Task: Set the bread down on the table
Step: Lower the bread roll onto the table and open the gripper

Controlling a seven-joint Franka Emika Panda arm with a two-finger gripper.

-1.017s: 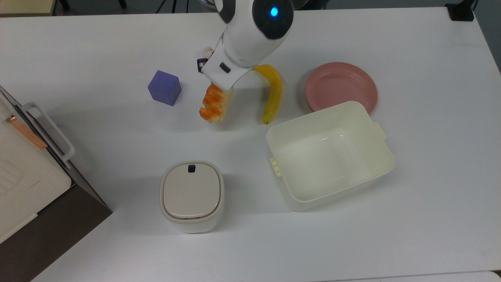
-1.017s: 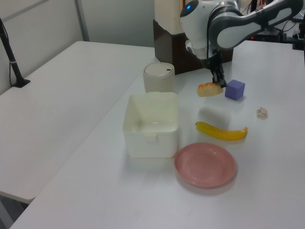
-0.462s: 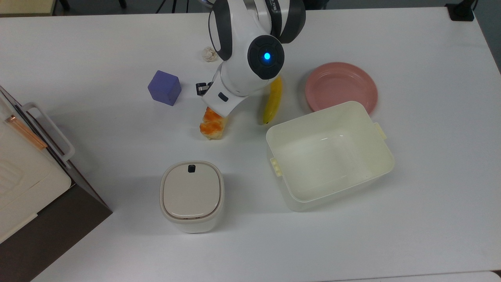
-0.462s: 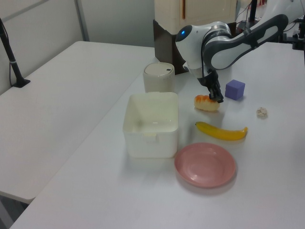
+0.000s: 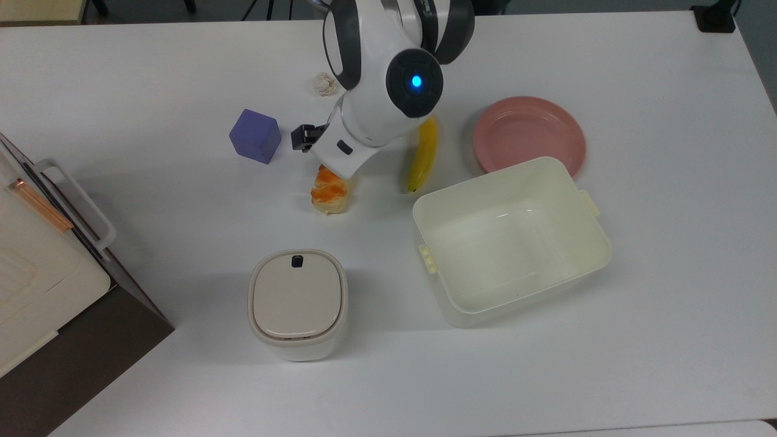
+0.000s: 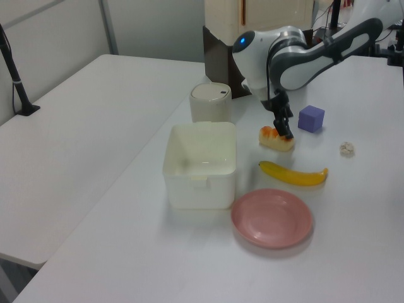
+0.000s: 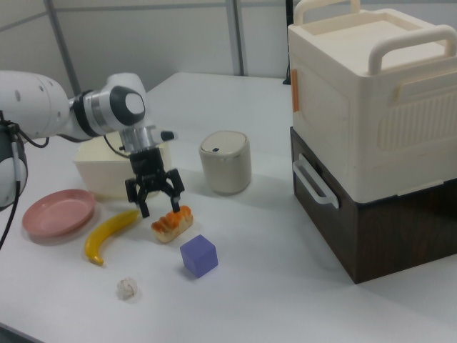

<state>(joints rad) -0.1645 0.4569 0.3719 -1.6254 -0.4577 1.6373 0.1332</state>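
Bread (image 7: 171, 224) now rests on worktop (image 7: 285, 271), no longer lifted; pincer (image 7: 155, 201) fingers now spread, released.

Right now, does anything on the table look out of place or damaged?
One oddity: a small crumpled whitish scrap lies loose on the table, near the banana. The bread lies flat under the open gripper, and nothing looks spilled or broken.

The table (image 5: 607, 376) bears bread (image 5: 329, 194), banana (image 5: 423, 155), plate (image 5: 529, 133), bin (image 5: 511, 240), cube (image 5: 255, 136).
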